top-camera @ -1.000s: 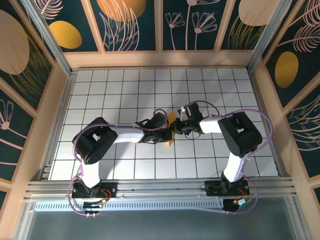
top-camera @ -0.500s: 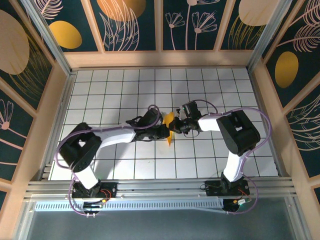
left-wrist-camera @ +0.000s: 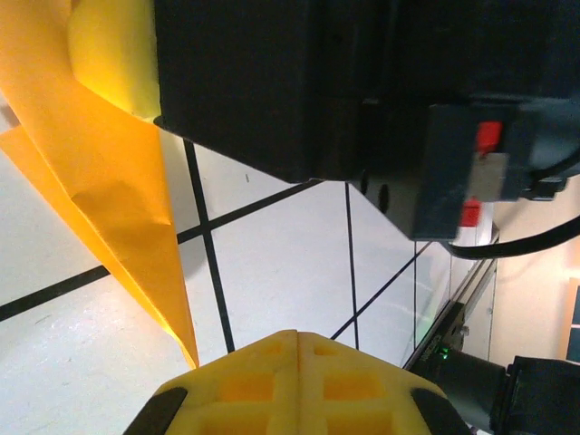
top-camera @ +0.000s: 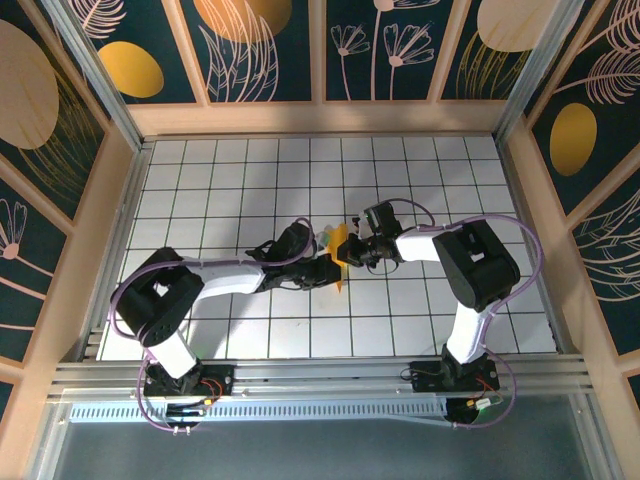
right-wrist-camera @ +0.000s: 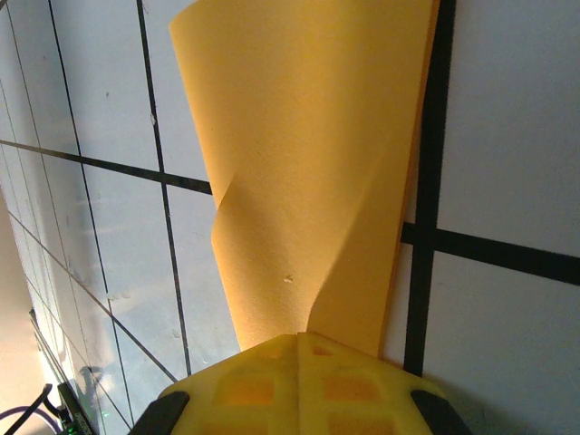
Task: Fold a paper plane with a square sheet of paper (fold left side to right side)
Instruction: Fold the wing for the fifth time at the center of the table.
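The square sheet of paper [top-camera: 339, 241] lies near the middle of the white grid table [top-camera: 200, 200], between the two arms. It is already folded into a narrow orange strip. Seen from above, its long axis runs from the near side of the table to the far side, and one pointed end is turned toward the arm bases. In the right wrist view the strip is not flat: one layer rises in a soft curve and goes straight into the right gripper [right-wrist-camera: 297, 381]. The yellow pads of this gripper are pressed together, and they seem to pinch the edge of the paper on its right side. In the left wrist view the left gripper [left-wrist-camera: 297, 385] also has its pads fully together, but nothing is between them. The pointed tip of the paper ends just beside these pads, to their left in that view, and I see a small gap of bare tile, so I judge they do not touch. The left arm comes from the left side of the strip and is the nearer one to this tip. A fold from left to right must carry the left layer across the long axis toward the right arm, so I think the left fingers must first open and take this layer.
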Robot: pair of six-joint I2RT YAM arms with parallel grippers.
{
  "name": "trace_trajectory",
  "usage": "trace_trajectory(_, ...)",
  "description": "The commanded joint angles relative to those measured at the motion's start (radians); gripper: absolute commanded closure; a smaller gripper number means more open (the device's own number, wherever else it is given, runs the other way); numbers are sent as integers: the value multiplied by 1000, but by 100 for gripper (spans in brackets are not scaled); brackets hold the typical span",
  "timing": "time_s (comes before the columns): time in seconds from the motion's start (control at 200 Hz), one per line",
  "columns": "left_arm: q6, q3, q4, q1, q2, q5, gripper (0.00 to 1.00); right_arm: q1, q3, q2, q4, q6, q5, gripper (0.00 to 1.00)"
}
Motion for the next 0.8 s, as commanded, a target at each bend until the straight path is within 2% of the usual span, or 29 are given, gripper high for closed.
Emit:
trace_trajectory(0.0,-18,7,49,-7,47,35,96,11,-25,69,-120,-28,121,100)
trace_trajectory(0.796,-23,11,94,-12,144,56,95,16,-28,81,-134,-36,147,100)
